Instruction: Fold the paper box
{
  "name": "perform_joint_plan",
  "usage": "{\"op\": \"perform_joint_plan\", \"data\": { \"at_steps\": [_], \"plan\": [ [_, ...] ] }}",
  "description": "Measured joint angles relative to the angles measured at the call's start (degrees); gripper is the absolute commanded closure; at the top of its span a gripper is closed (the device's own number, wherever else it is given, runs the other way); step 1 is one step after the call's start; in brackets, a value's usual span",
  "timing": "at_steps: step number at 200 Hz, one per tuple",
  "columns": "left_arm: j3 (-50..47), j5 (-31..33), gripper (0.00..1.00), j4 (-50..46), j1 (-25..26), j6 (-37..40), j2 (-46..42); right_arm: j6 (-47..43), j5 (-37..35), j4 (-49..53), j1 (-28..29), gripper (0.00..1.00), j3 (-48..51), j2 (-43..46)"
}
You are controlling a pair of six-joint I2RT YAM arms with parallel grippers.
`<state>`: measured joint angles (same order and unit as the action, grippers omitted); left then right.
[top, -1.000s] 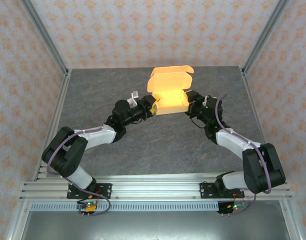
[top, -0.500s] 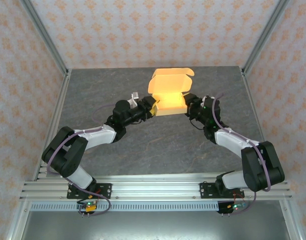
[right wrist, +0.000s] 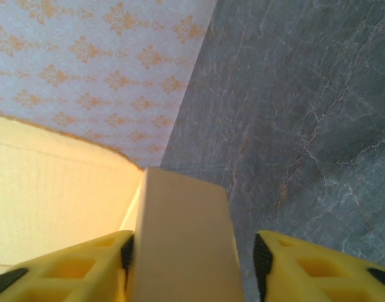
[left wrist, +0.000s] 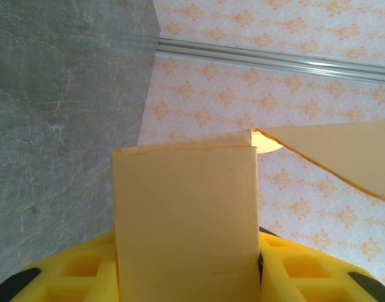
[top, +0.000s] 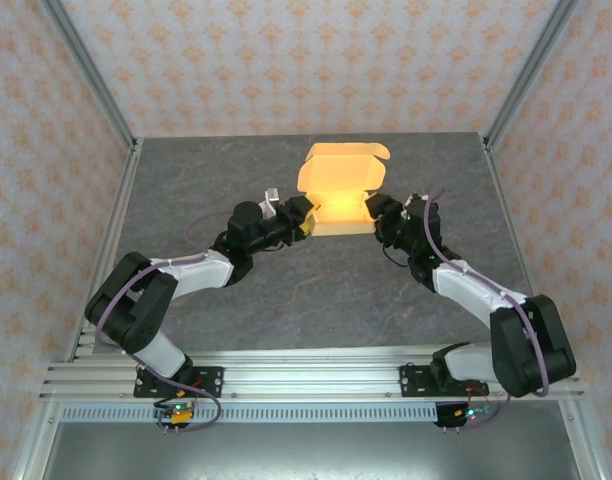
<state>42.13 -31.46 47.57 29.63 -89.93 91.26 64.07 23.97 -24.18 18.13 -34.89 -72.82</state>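
The paper box (top: 338, 212), light orange-tan cardboard, is held above the grey table at the back middle with its lid (top: 344, 168) raised upright behind it. My left gripper (top: 306, 221) is at the box's left end. In the left wrist view both yellow fingers (left wrist: 66, 272) press a flat end panel (left wrist: 186, 207), so the left gripper (left wrist: 186, 255) is shut on it. My right gripper (top: 378, 212) is at the box's right end. In the right wrist view the end wall (right wrist: 183, 239) touches the left pad, with a gap to the right pad (right wrist: 262, 258); the right gripper (right wrist: 192, 255) is open.
Metal frame posts (top: 86, 70) and patterned walls (top: 286, 60) close in the grey table (top: 316, 290) on three sides. Bare tabletop lies in front of the box, between the two arms. A rail (top: 306, 380) runs along the near edge.
The right gripper narrowed on the box's right end, then widened again, and the right forearm swung slightly outward. The box stayed about where it was. The left gripper kept its hold.
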Motion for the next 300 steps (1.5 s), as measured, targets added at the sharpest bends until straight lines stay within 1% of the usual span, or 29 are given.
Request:
{"op": "perform_joint_plan", "data": {
  "at_steps": [25,42,79,105,119,137,159,180,201,215,242,261,279,300],
  "plan": [
    [0.0,0.0,0.74,1.1,0.0,0.0,0.0,0.2,0.0,1.2,-0.1,0.35,0.0,3.5],
    [0.0,0.1,0.74,1.2,0.0,0.0,0.0,0.9,0.1,1.4,-0.3,0.32,0.1,6.0],
    [-0.5,0.2,0.74,1.5,0.0,0.3,0.0,0.1,0.9,3.9,-1.6,0.31,0.0,10.7],
    [-0.5,0.2,0.74,0.1,-0.2,3.1,-0.6,-5.5,0.8,11.9,-2.1,0.3,-1.3,12.9],
    [-0.4,0.2,0.74,-2.9,-0.2,7.0,-1.9,-11.1,0.2,17.3,-2.2,0.28,-2.7,13.8],
    [1.2,0.0,0.74,-8.6,-0.4,13.8,-3.0,-18.4,-1.0,23.3,-2.3,0.26,-4.3,15.3],
    [2.8,0.0,0.74,-13.7,-0.5,22.9,-3.1,-25.2,-1.5,27.8,-3.6,0.25,-6.0,16.2],
    [3.1,-0.1,0.74,-17.8,-0.3,33.9,-3.1,-31.3,-2.0,30.6,-4.3,0.25,-6.8,16.2],
    [2.3,-0.9,0.74,-17.6,0.5,43.3,-3.1,-37.1,-2.2,32.6,-4.3,0.25,-7.1,16.3],
    [1.7,-2.0,0.74,-17.0,1.3,48.1,-3.1,-41.1,-2.1,33.2,-4.4,0.22,-7.0,17.0],
    [1.5,-4.0,0.75,-16.5,2.3,54.2,-2.9,-50.4,-1.7,31.3,-4.4,0.2,-3.7,21.4],
    [1.5,-4.6,0.75,-16.5,2.3,56.9,-2.8,-55.1,-2.1,30.5,-4.4,0.2,-1.1,23.5],
    [1.6,-5.0,0.75,-16.5,2.2,57.5,-2.6,-57.6,-3.1,29.6,-4.4,0.2,0.7,23.6],
    [1.9,-6.2,0.75,-16.3,1.6,55.8,-0.7,-58.7,-4.8,28.3,-4.4,0.19,1.9,23.4]
  ]
}}
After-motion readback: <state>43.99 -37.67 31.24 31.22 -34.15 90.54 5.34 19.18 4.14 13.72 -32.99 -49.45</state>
